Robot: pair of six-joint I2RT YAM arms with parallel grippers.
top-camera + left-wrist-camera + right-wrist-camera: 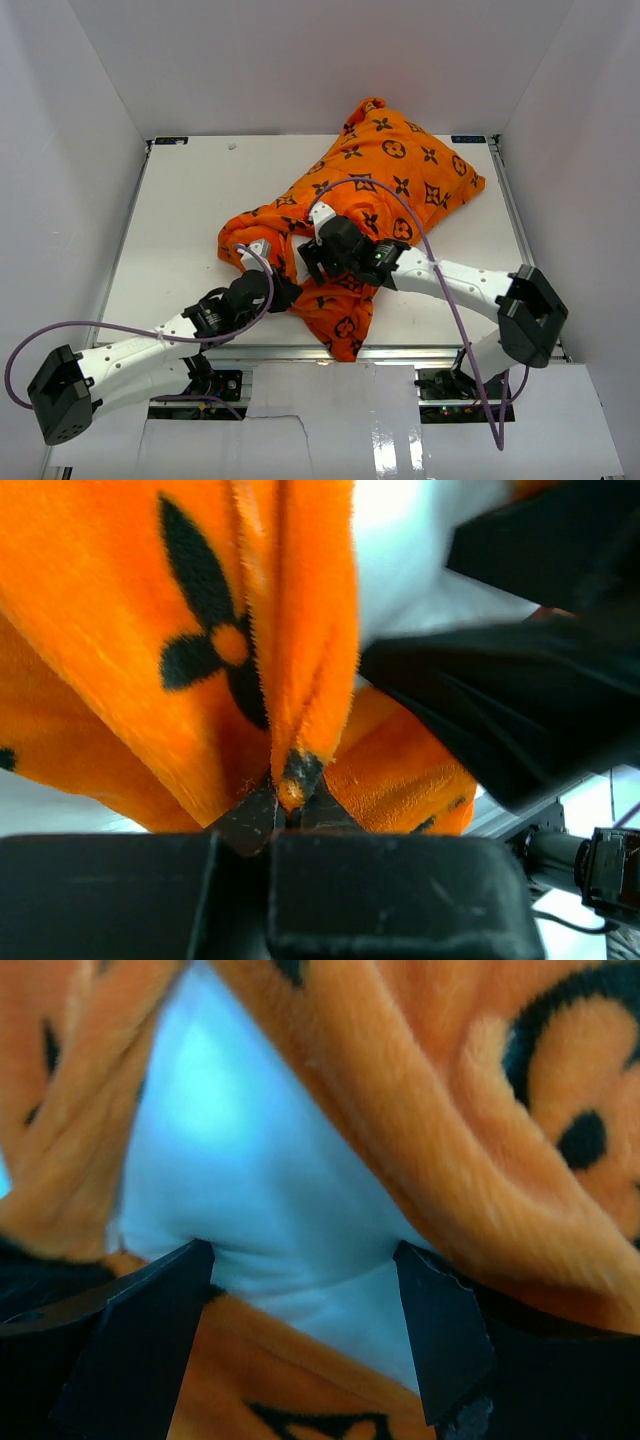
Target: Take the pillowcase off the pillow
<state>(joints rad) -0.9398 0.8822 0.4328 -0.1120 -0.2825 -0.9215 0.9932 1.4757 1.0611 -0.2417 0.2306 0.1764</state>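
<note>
The pillowcase lies across the table toward the upper right, the pillow mostly inside it. Our left hand pinches an orange fold, we judge to anchor the cover. Our right hand is spread astride the bared white pillow, placed to grip it.

Robotics lab test cell: plain white panel walls box in a flat white tabletop. Two white-and-black jointed robot arms, the left arm and the right arm, are mounted at its near edge by a bare metal rail. Looping purple cables trail from them. A bright orange plush pillowcase lies on the tabletop.
</note>
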